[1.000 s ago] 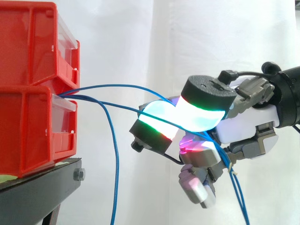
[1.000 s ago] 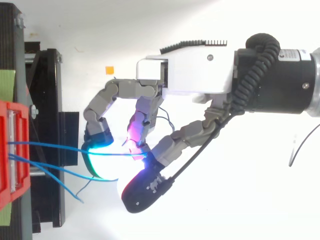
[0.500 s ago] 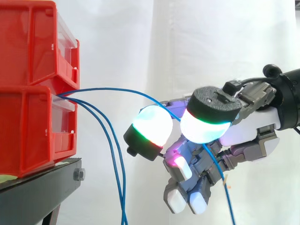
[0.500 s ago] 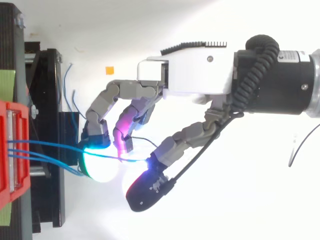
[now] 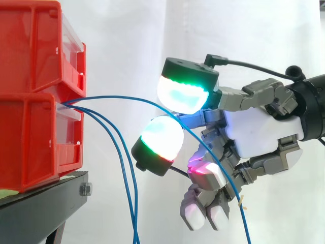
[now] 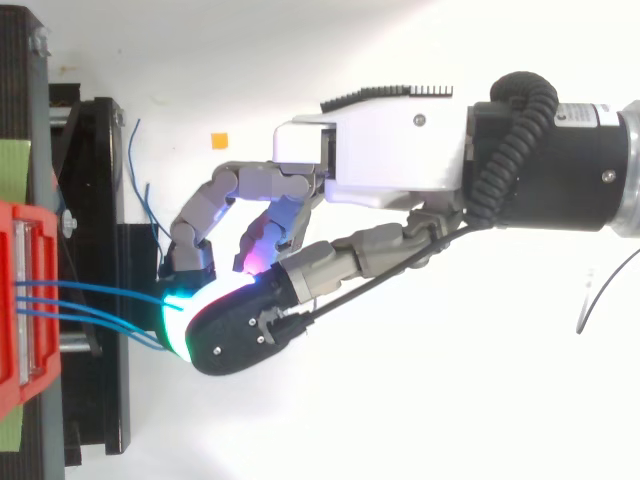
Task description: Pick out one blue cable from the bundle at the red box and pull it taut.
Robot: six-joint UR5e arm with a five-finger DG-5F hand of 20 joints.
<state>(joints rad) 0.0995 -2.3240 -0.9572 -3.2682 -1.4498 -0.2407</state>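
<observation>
Thumb pad point(image 5: 183, 94) has swung up and left since the last frame: it was right of the other lit fingertip point(image 5: 161, 137) and now sits directly above it, overlapping it in the top view. Robot hand point(image 5: 259, 137) is right of the red box point(image 5: 30, 137) and apart from it, mostly open around one blue cable point(image 5: 127, 98); the remaining fingers curl downward. That cable leaves the box front, arcs right in a slack curve, passes between the two pads, then drops past the palm. Two other blue cables point(image 5: 127, 178) hang loose from the box, left of the hand. Box sits on the black stand point(image 5: 40, 208).
</observation>
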